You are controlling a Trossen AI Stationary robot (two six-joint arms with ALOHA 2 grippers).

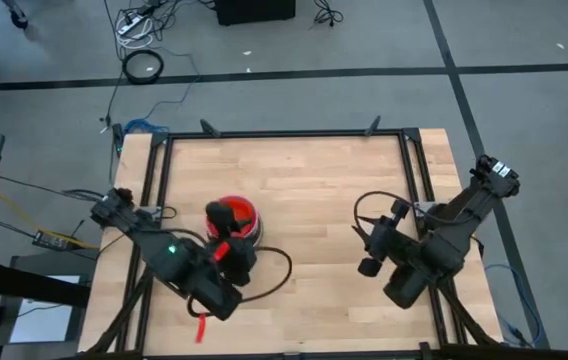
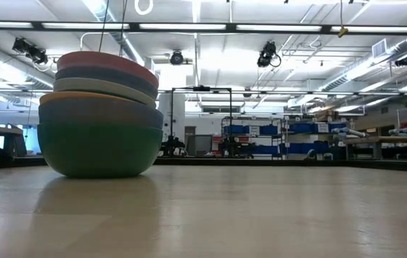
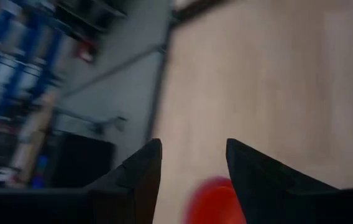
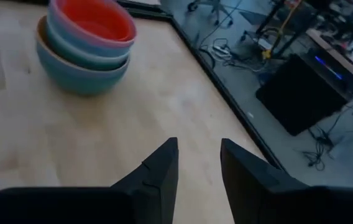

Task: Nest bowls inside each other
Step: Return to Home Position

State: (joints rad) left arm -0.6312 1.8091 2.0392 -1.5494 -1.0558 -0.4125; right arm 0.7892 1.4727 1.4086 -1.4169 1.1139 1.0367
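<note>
The bowls stand nested in one stack point(image 1: 245, 212) on the table's left half, resting on the teal bottom bowl point(image 2: 97, 152). A pink rim tops the stack point(image 2: 107, 61), and a red-orange bowl point(image 4: 96, 17) lies innermost. My left gripper point(image 1: 222, 220) hovers over the near side of the stack, open, with the red inside point(image 3: 210, 200) showing below its fingers. My right gripper point(image 1: 368, 252) is open above bare wood on the table's right half, well away from the stack point(image 4: 86, 43). Neither gripper shows in the low view.
A black metal frame point(image 1: 284, 133) runs around the wooden tabletop point(image 1: 314, 200), with bare wood between the stack and my right arm. Cables and a dark box lie on the floor past the far edge point(image 1: 144, 65).
</note>
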